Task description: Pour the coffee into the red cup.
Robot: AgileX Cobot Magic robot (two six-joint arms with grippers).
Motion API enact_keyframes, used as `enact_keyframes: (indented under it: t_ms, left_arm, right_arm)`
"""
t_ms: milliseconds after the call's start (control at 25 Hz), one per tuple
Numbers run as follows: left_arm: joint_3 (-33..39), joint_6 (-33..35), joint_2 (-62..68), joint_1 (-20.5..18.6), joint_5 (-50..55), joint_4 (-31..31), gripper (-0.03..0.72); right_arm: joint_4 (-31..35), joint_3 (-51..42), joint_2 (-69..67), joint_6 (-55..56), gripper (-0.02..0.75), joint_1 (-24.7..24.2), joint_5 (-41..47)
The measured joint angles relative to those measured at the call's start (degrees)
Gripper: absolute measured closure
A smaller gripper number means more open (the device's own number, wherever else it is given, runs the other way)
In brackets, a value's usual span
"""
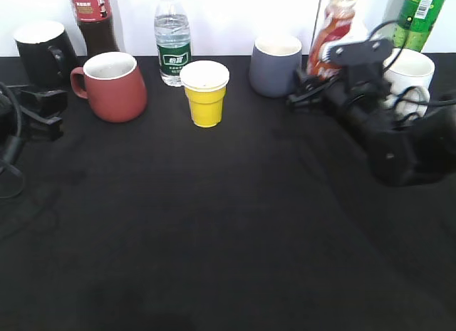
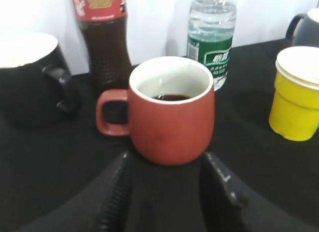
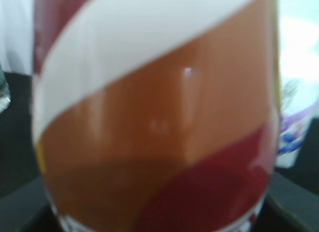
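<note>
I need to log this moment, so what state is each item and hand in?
red cup: upright, dark liquid inside.
coffee: upright at the back, right hand at it; grip unclear.
left hand: open, just short of the red cup.
yellow cup: upright.
water bottle: upright.
black mug: upright.

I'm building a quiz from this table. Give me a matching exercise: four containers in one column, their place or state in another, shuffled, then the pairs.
Things:
1. red cup
2. yellow cup
3. coffee bottle
4. black mug

Descriptions:
A. far left of the back row
B. right in front of the right claw, filling its camera view
C. holds a little dark liquid
D. stands between the red cup and the grey mug

Pairs: 1-C, 2-D, 3-B, 4-A
</note>
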State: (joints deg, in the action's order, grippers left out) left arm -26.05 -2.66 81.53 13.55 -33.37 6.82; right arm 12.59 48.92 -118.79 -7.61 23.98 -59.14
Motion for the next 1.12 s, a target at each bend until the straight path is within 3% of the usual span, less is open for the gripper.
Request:
enact_keyframes:
  t_ms: [400,560,1040,1120]
  left_arm:
    - [0.00,0.00,-0.33,0.00,0.89,0.00,0.344]
    - [0.00,0.00,-0.33,0.00,0.89,0.00,0.344]
    - [0.00,-0.63,-0.33,0.00,2.08,-0.17,0.344]
    - [0.00,-1.50,-0.39,0.00,4.62,-0.21,0.344]
  right_arm:
    - [-2.61,2.20,-7.87,2.13,0.202,0.00,-2.43]
    - [-2.61,2.11,-7.63,2.19,0.091,-0.04,-2.61]
    - [-2.37,-13.89,3.73,2.24,0.108,-0.04,-2.38]
    - [-2.37,-15.49,9.34,2.24,0.120,-0.04,3.65]
